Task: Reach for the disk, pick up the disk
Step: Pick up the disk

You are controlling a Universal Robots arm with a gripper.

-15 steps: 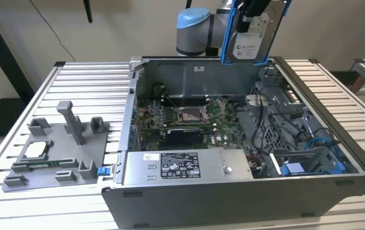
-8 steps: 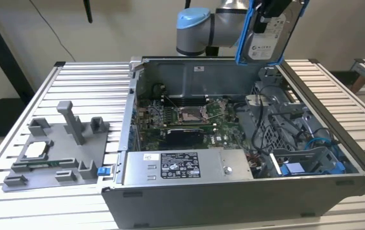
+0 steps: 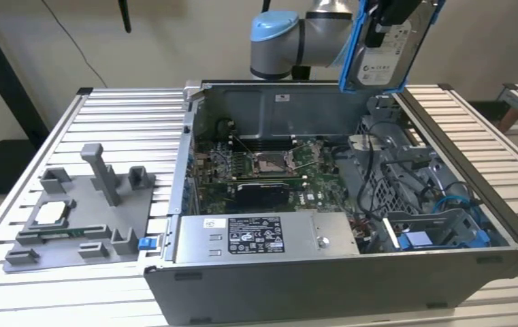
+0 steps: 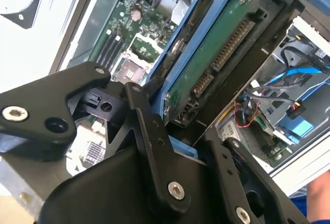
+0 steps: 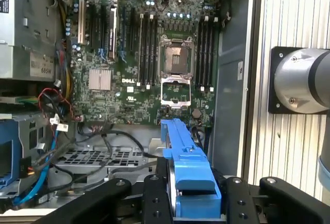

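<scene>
The disk (image 3: 383, 51) hangs high above the back right corner of the open computer case, a silver-grey drive with a white label in a bright blue bracket, standing on edge. My gripper (image 3: 393, 19) is shut on its upper part. In the second wrist view the disk's green circuit side (image 4: 216, 59) lies between the black fingers (image 4: 149, 126) of the gripper (image 4: 185, 133). In the first wrist view the disk (image 5: 188, 175) shows edge-on as its blue bracket, clamped in the gripper (image 5: 192, 195), with the motherboard far below.
The open computer case (image 3: 476, 197) lies on a slatted metal table (image 3: 122, 122). Inside are the motherboard (image 3: 268, 170), a long grey box (image 3: 250, 235) with a label, loose cables and a drive cage (image 3: 440, 231). A grey fixture (image 3: 82, 214) holding a small square chip stands at the exterior view's left.
</scene>
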